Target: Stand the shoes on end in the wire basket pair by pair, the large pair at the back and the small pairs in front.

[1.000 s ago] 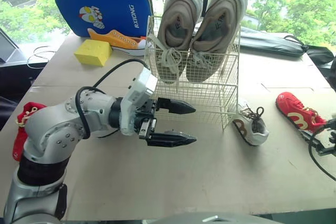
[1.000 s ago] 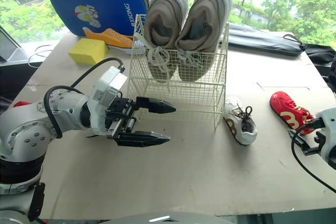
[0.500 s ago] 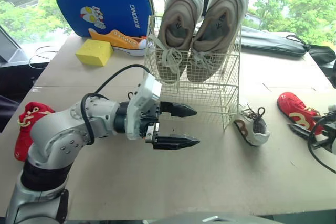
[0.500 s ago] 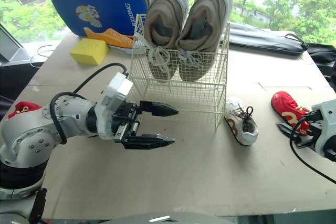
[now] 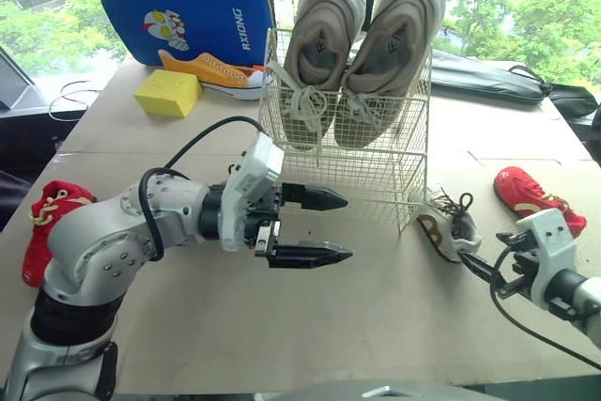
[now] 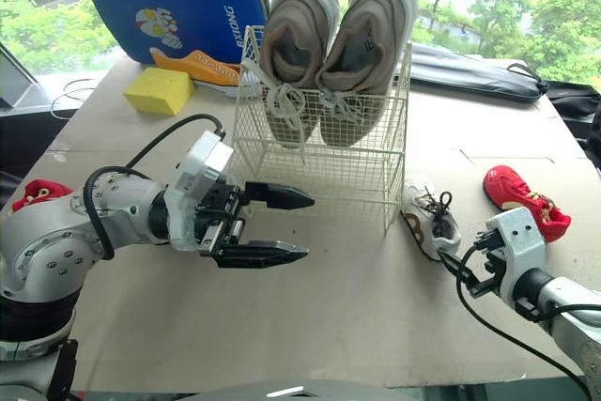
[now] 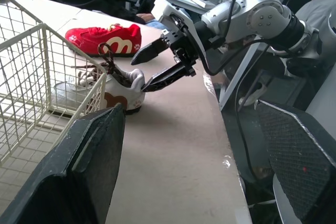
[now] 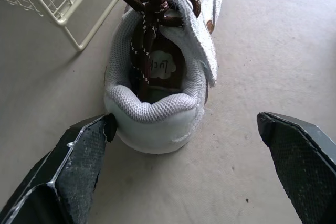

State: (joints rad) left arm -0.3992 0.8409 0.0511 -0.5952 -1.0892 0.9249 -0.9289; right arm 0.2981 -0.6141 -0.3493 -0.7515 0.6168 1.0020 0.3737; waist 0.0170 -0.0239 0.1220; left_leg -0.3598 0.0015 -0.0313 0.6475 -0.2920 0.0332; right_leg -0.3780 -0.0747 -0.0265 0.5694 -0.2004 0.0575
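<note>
So that its heel may be gripped, the white sneaker (image 8: 163,103) is flanked by the right gripper (image 7: 140,74), spread wide and empty; the left gripper (image 5: 346,226) is held open, empty.

Left jaws hang just before the basket (image 5: 376,176), with the big pair (image 5: 390,53) standing in it. Right jaws: small shoe (image 5: 451,230) dead ahead on the desk (image 5: 376,316), beside the basket; another shoe (image 5: 528,194) farther right.
</note>
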